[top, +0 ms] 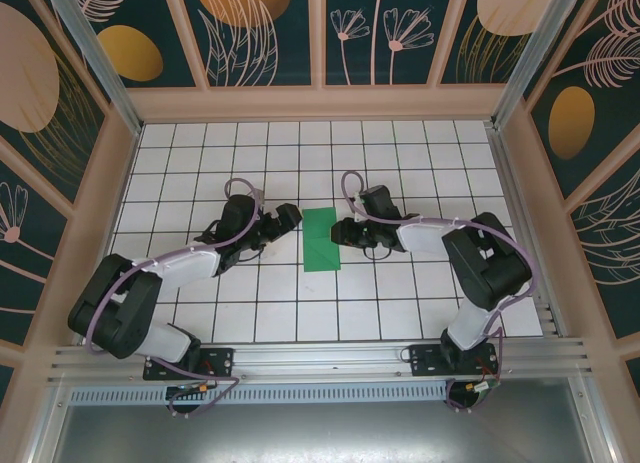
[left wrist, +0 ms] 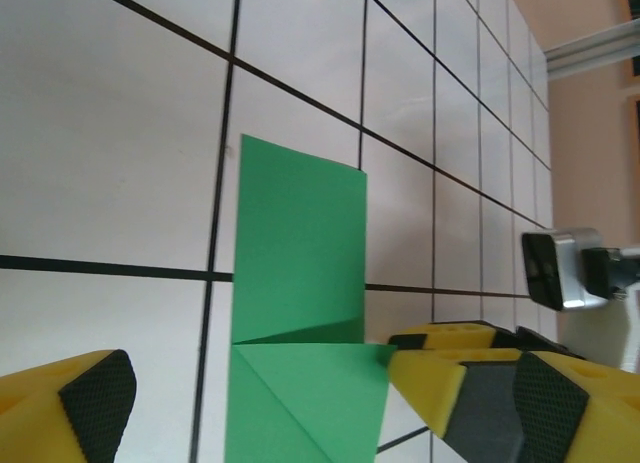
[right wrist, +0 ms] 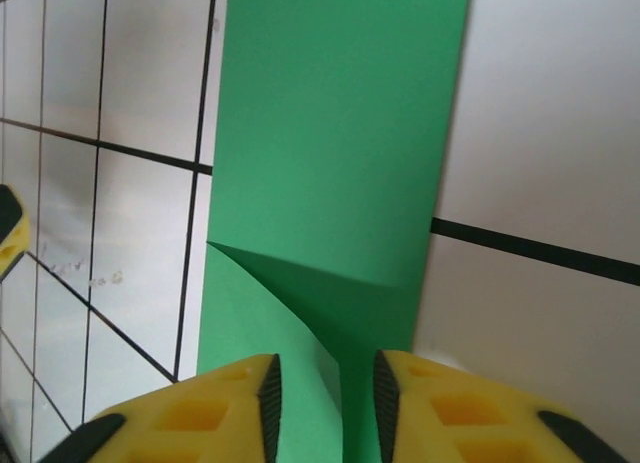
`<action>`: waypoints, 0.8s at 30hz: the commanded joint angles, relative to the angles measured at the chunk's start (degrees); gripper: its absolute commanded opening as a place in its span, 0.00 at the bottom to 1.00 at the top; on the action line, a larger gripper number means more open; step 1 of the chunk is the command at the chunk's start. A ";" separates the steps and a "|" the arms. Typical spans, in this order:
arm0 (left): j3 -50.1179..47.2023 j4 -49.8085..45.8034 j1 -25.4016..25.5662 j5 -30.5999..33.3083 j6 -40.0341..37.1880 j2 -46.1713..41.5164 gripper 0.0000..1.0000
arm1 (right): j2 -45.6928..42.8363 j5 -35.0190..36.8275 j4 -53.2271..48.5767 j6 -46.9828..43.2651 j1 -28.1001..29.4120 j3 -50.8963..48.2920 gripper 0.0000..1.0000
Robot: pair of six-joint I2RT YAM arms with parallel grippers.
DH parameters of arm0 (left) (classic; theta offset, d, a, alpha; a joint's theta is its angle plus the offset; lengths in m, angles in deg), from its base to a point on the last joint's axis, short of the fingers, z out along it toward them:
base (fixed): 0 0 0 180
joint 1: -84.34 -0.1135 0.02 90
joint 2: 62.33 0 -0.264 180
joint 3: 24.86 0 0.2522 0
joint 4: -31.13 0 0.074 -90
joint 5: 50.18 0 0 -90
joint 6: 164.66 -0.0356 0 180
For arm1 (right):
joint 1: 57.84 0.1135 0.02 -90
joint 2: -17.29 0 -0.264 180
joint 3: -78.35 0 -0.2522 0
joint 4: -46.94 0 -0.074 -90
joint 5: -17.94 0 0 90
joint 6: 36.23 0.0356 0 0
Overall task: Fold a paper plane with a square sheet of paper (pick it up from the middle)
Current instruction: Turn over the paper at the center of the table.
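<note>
The square sheet of paper (top: 321,239) lies on the tiled table, folded to a bright-green upright rectangle. A corner flap with a diagonal crease is folded over at one end of the paper (left wrist: 300,243). My left gripper (top: 292,218) is at the paper's left edge, and its jaws (left wrist: 255,373) are wide open astride the flap end. My right gripper (top: 340,233) is at the paper's right edge. Its pads (right wrist: 325,383) stand a little apart, and a raised fold of the paper (right wrist: 340,133) stands between them, touching neither. A paper plane is out of view.
White grid tiles (top: 400,303) spread all round the paper. Patterned walls (top: 320,33) and a wooden rim enclose the table. A metal rail (top: 330,358) with both arm bases runs along the near edge. The two grippers are close together over the paper.
</note>
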 commanded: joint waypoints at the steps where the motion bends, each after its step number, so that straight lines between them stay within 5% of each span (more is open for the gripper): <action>1: -1.12 4.86 0.17 -4.29 1.88 1.25 0.98 | 1.13 -2.64 3.49 -0.78 -0.26 1.44 0.28; 13: -0.68 10.30 2.54 -10.99 6.48 6.53 0.94 | 0.98 -2.49 6.18 0.35 -1.48 -0.54 0.08; 24: 2.18 14.43 5.91 -13.32 8.38 12.92 0.67 | -0.83 -2.20 7.83 1.83 -3.02 -2.72 0.07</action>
